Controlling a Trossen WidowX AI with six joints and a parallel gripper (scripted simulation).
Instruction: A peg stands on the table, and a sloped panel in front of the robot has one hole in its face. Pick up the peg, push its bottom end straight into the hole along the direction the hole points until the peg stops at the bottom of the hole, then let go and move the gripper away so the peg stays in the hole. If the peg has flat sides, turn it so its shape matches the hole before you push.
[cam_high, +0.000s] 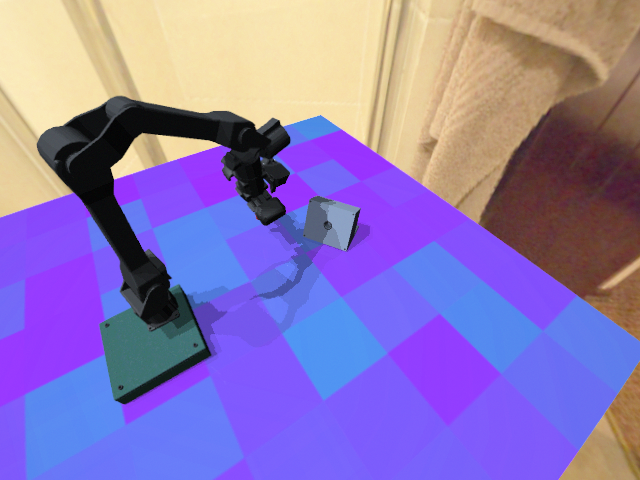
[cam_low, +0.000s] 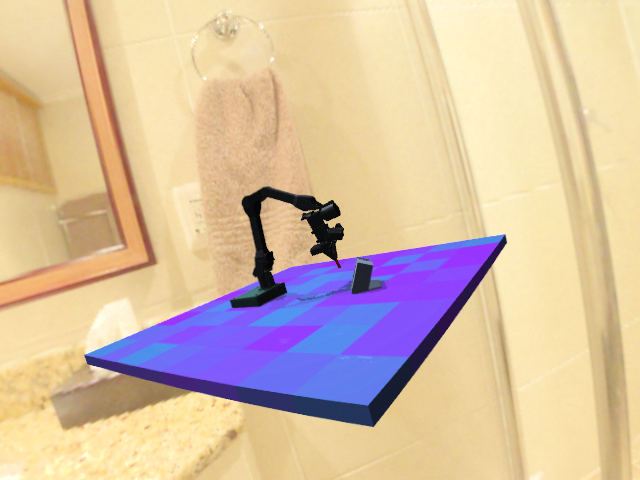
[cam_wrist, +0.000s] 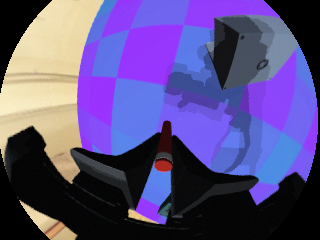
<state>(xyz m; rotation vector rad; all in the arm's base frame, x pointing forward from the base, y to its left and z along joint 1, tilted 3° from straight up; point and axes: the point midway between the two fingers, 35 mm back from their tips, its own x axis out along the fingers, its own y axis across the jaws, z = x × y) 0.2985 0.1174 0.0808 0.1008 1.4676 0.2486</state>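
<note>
My gripper (cam_high: 266, 221) (cam_low: 336, 257) (cam_wrist: 166, 136) is shut on a red peg (cam_low: 338, 264) (cam_wrist: 163, 164) and holds it above the table. The peg's near end looks round in the wrist view. In the exterior view its lower end sticks out below the fingers and tilts toward the panel; in the top view the fingers hide nearly all of it. The grey sloped panel (cam_high: 343, 222) (cam_low: 362, 276) (cam_wrist: 245, 55) stands apart from the peg, to the gripper's right in the top and exterior views and at upper right in the wrist view. Its face has one round hole (cam_high: 327, 225) (cam_wrist: 262, 64).
The arm's green base plate (cam_high: 155, 361) (cam_low: 253, 298) sits on the checkered table (cam_high: 336, 356) (cam_low: 289, 338). The panel has a grey foot (cam_low: 375, 285) behind it. Shadows of the arm fall on the table and partly across the panel's face.
</note>
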